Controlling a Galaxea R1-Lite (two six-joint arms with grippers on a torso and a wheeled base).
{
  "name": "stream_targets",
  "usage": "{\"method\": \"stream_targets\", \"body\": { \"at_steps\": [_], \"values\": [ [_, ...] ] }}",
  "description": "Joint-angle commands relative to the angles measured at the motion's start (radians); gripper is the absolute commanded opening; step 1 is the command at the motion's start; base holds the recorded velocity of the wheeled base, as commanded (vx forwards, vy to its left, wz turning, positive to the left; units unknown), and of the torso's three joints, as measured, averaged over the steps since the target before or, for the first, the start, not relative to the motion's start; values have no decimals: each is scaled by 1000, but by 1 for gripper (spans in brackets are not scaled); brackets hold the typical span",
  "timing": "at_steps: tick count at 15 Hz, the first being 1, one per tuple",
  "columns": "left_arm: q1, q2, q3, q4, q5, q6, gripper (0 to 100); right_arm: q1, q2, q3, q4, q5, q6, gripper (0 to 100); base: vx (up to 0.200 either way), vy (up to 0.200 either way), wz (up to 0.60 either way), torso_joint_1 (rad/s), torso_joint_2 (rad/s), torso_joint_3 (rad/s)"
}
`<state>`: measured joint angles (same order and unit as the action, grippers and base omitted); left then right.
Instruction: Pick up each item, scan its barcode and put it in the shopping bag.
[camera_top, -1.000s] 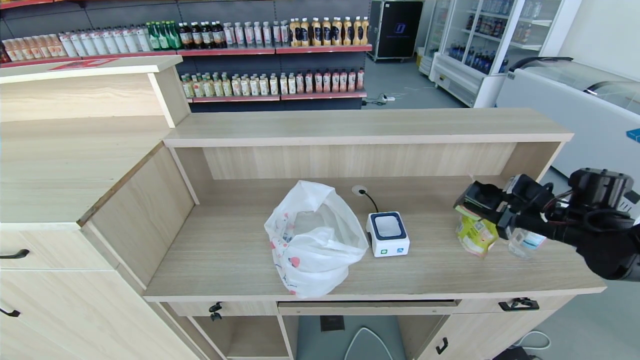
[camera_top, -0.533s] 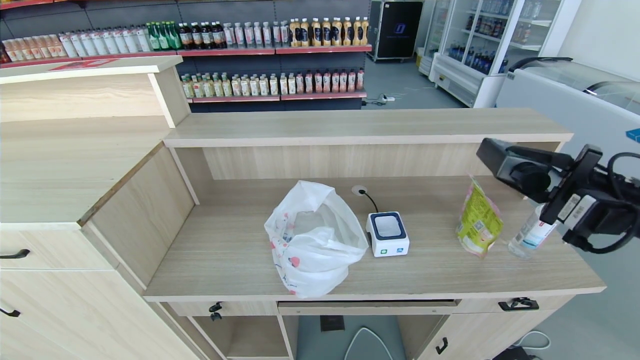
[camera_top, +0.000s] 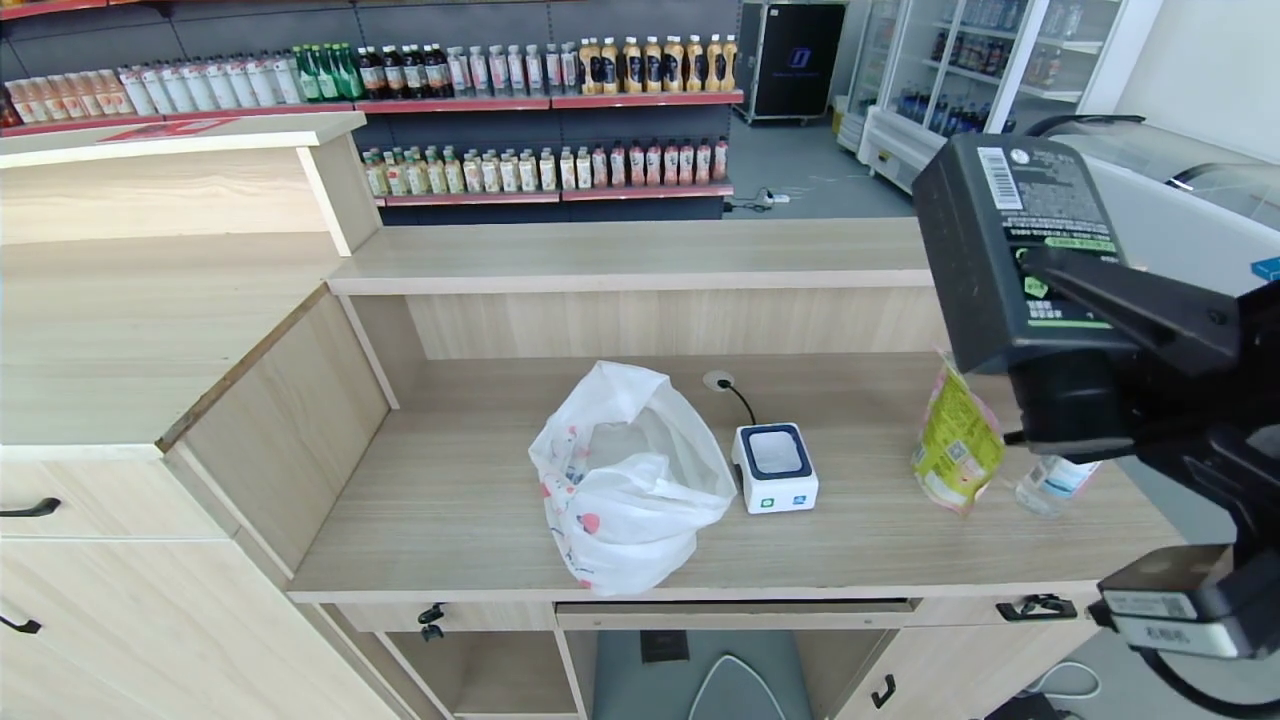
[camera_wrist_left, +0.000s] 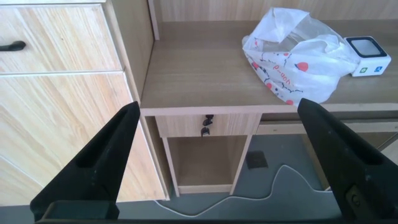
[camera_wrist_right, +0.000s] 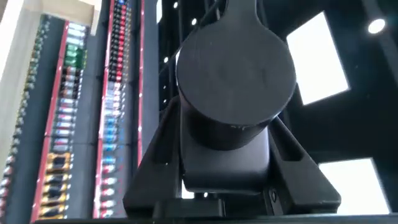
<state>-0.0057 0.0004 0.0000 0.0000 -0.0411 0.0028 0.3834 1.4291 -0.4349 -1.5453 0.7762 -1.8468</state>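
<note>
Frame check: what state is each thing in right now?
shopping bag: mouth open, slumped on the counter
scanner: face up, nothing on it
green pouch: upright on the counter, not gripped
water bottle: standing, partly hidden
left gripper: open, empty

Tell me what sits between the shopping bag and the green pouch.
In the head view, the white scanner, close beside the bag; bare counter from there to the pouch.

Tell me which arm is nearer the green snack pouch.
Right. The right arm is raised beside the green snack pouch at the counter's right end; the left gripper hangs off the counter's left front, beyond the shopping bag.
</note>
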Motion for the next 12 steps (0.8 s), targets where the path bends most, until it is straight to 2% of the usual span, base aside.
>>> {"method": "stream_targets", "body": {
  "at_steps": [1, 2, 5, 7, 12],
  "values": [
    [0, 1, 0, 0, 0, 0, 100, 173, -19, 28, 62, -9, -118, 0, 0, 0, 0, 0, 0, 0],
    [0, 1, 0, 0, 0, 0, 100, 247, -19, 28, 119, -31, -196, 0, 0, 0, 0, 0, 0, 0],
    [0, 1, 0, 0, 0, 0, 100, 354, -65, 39, 284, -90, -324, 0, 0, 0, 0, 0, 0, 0],
    [0, 1, 0, 0, 0, 0, 100, 362, -113, 48, 372, -113, -362, 0, 0, 0, 0, 0, 0, 0],
    [0, 1, 0, 0, 0, 0, 100, 374, -168, 64, 393, -110, -377, 0, 0, 0, 0, 0, 0, 0]
  ]
}}
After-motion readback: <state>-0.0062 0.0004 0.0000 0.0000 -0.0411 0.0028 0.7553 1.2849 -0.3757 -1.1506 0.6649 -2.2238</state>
